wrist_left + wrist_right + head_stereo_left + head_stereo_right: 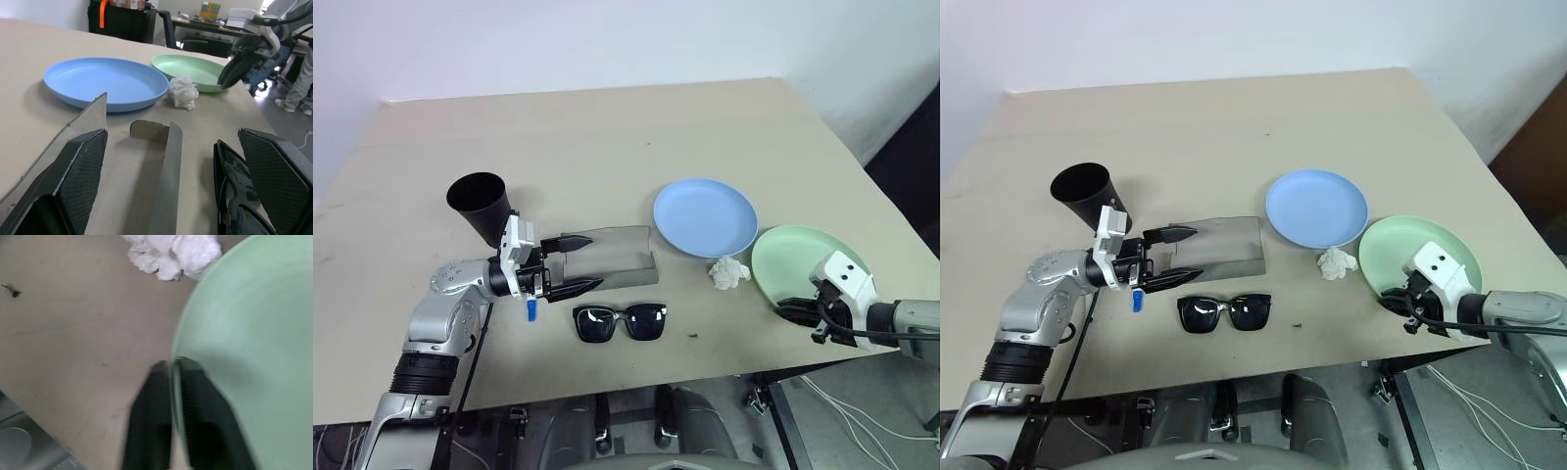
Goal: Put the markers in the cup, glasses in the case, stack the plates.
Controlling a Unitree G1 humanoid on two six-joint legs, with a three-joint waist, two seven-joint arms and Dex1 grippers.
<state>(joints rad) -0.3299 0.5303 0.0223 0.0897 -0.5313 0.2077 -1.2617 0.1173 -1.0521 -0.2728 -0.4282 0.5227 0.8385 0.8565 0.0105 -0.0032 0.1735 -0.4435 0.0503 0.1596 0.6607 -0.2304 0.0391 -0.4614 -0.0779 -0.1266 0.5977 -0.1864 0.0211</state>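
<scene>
Green plate rim pinched by right pincer | left pincer spread wide over case | glasses on worktop

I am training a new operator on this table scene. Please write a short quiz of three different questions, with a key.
1. True or false: the right gripper has closed on the rim of the round pale mint green plate.
2. What lies between the round light blue plate and the green one? A) a crumpled white tissue B) a spoon C) a key
3. Fill in: the left gripper is ____ over the flat grey case, with the black-framed sunglasses lying beside it.

Key: 1 true; 2 A; 3 open.
</scene>
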